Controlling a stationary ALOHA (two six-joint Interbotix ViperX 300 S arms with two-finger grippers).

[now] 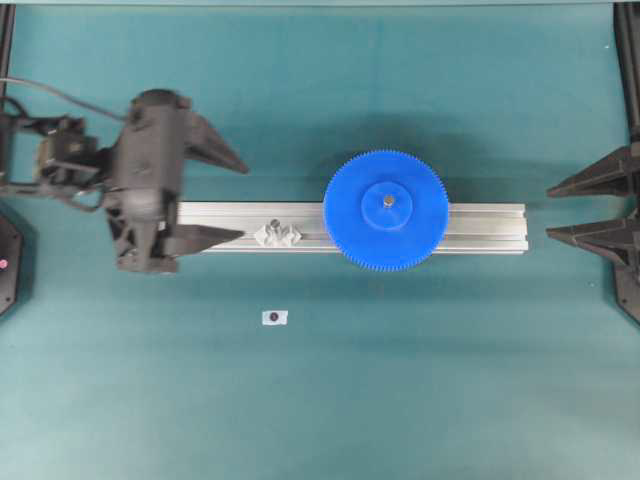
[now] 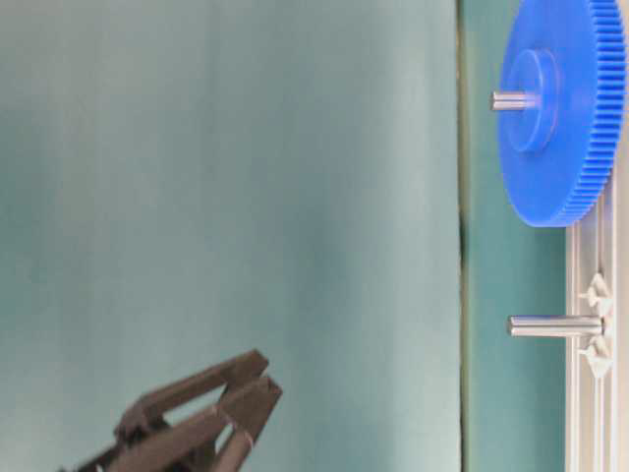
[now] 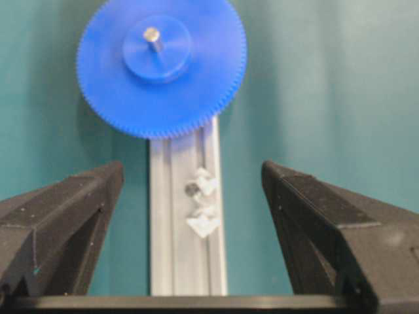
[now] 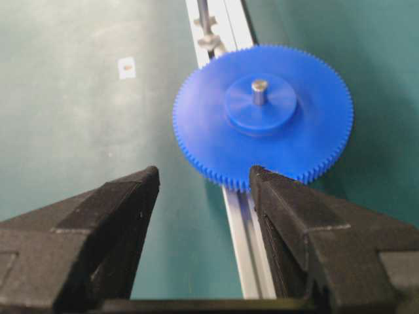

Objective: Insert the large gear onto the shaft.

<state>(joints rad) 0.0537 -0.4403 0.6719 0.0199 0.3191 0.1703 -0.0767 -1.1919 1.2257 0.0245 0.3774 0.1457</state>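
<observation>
So the large gear [image 1: 386,210] is sitting flat on the aluminium rail [image 1: 490,228], threaded over the shaft [image 1: 387,201]. You can see the silvery pin tip poking up through the raised hub in the middle. From the table-level view it looks seated right down near the rail, with the pin sticking out past the hub. The gear is way wider than the rail, so its toothed rim hangs over both edges onto the teal tabletop [image 1: 450,380].

Further along the rail toward the left arm there's the second shaft [image 1: 275,226] on its little clear plastic mount [image 1: 277,236], bare, nothing on it. It's well apart from the gear.

Left hand [image 1: 244,201] is spread wide open and holding nothing, hovering over the rail's left end; the wrist view shows the rail running right between its two black fingers [image 3: 65,216]. Right hand [image 1: 549,212] is parked at the right edge, also wide open and empty, fingers pointing at the gear but well clear of it.

There's also a small white sticker [image 1: 274,317] with a dark dot on the tabletop, in front of the rail.
</observation>
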